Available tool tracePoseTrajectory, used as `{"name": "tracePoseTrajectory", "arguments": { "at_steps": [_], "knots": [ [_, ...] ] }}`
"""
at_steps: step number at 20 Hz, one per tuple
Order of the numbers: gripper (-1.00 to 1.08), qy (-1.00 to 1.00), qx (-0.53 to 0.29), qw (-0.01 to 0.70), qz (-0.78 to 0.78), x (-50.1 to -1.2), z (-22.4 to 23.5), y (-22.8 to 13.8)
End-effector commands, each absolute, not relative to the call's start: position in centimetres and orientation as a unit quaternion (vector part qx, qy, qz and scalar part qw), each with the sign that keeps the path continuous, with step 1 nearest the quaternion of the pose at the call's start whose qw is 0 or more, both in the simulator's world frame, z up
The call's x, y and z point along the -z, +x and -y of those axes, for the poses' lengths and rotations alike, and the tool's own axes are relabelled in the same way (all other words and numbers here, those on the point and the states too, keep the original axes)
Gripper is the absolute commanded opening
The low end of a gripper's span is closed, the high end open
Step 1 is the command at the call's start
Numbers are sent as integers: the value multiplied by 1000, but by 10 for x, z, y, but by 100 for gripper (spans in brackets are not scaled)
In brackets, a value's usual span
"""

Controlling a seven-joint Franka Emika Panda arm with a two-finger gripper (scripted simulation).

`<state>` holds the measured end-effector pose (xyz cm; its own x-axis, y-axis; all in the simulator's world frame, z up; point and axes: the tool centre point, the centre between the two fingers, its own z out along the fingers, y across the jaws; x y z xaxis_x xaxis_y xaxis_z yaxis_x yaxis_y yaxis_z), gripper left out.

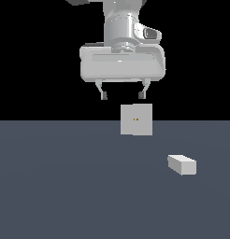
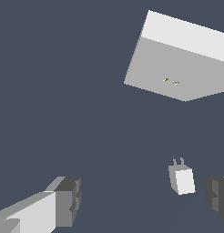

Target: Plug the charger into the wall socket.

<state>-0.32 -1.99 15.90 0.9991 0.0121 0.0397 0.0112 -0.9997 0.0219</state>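
- Black background fills the upper half of your exterior view, and below it a flat slate-blue surface (image 1: 65,186) runs to the bottom edge.
- Your arm (image 1: 119,28) hangs down from the top of the exterior view, pale grey, with the tool (image 1: 122,95) high above the surface.
- You can see the tool spread wide: both dark fingertips (image 1: 104,95) stand well apart, with nothing between them.
- Your wall socket (image 1: 136,120) stands upright on the surface, a pale square plate with two tiny yellowish dots at its centre, just below the tool in the exterior view.
- Its dotted face is turned toward the exterior camera.
- Look to the exterior view's right and nearer the camera: the charger (image 1: 182,164) lies flat on the surface, a small white block, well apart from the wall socket.
- Nothing touches the charger; it sits lower and off to the side of the tool.
- On your wrist view, the wall socket (image 2: 177,68) appears as a tilted grey slab with a lighter edge, the two dots clear on its face.
- Same view: the charger (image 2: 182,179) shows two small prongs at one end, and those prongs point roughly toward the wall socket.
- Your wrist view also catches the fingertips (image 2: 68,200) at both sides of the frame, far apart, the charger close to one of them but not touching.
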Motion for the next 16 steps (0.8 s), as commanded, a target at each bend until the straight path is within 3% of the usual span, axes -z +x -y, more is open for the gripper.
{"name": "tracePoseTrajectory", "arguments": {
  "at_steps": [1, 16],
  "knots": [
    [100, 1000, -27, 10, -8, -156, 24, -7],
    [100, 994, -102, 3, -34, -119, 71, -39]
  ]
}}
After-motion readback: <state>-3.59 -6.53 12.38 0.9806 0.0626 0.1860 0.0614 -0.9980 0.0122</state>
